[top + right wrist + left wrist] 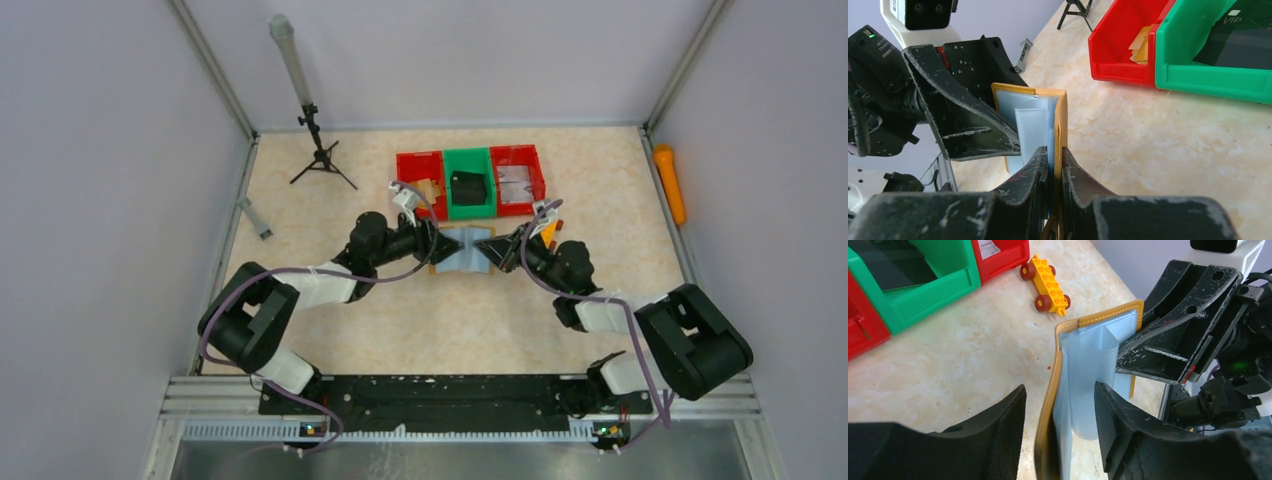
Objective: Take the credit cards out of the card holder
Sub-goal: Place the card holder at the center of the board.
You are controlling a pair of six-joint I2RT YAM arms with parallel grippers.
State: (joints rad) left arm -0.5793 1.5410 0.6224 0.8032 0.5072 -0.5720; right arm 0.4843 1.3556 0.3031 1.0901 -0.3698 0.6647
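I see the card holder [462, 250] held open like a book between my two arms, just on the near side of the green bin [470, 208], above the pale marbled table [450, 330]. Its mustard-brown outside faces down and outward. Its pale grey shiny lining faces up toward the top camera. I cannot tell whether it touches the table.

The right pincer [1053, 150] is closed tight on one flap, with the brown edge and the lining squeezed between its fingers. The left pincer [1059, 389] stands partly open astride the other flap. One finger is clear of the brown outside and the other is at or against the lining, so it clamps nothing.

Tan credit cards [1142, 44] lie in the red bin [1118, 55] that touches the green bin's left side. A second red bin [518, 205] touches its right side. A black object [467, 186] sits inside the green bin. A yellow toy block [1045, 282] with red wheels lies on the table, nearer me than the green bin and off to its right. A black tripod [320, 150] stands well to the green bin's left.
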